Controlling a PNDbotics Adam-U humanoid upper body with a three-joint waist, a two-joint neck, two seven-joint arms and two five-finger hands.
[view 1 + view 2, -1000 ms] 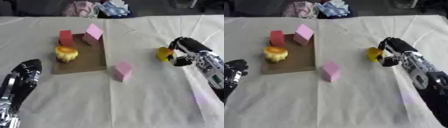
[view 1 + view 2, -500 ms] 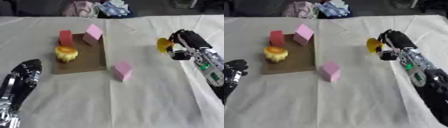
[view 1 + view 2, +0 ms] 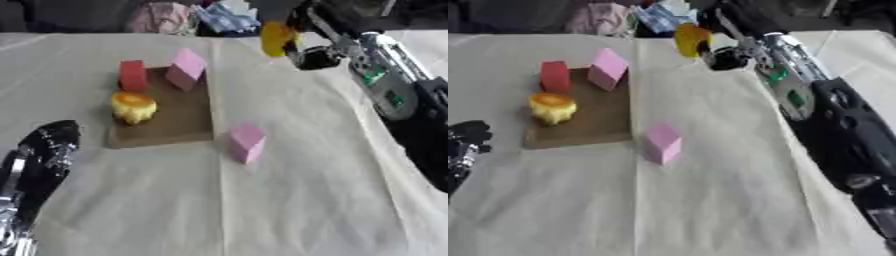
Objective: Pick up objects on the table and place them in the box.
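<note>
Three objects (image 3: 134, 106) on box (image 3: 188, 127), block (image 3: 247, 142) right.

Right hand (image 3: 308, 31) raised near the upper edge, fingers curled round a yellow object (image 3: 276, 38), forearm stretching back toward the lower right. Left hand (image 3: 45, 152) low at lower left, fingers relaxed.

Yellow object (image 3: 276, 38): a second ago it sat on the cloth by my fingers; now it is lifted, up near the far edge.
My right hand (image 3: 308, 26): has swung up and inward, toward the brown box (image 3: 179, 117).
</note>
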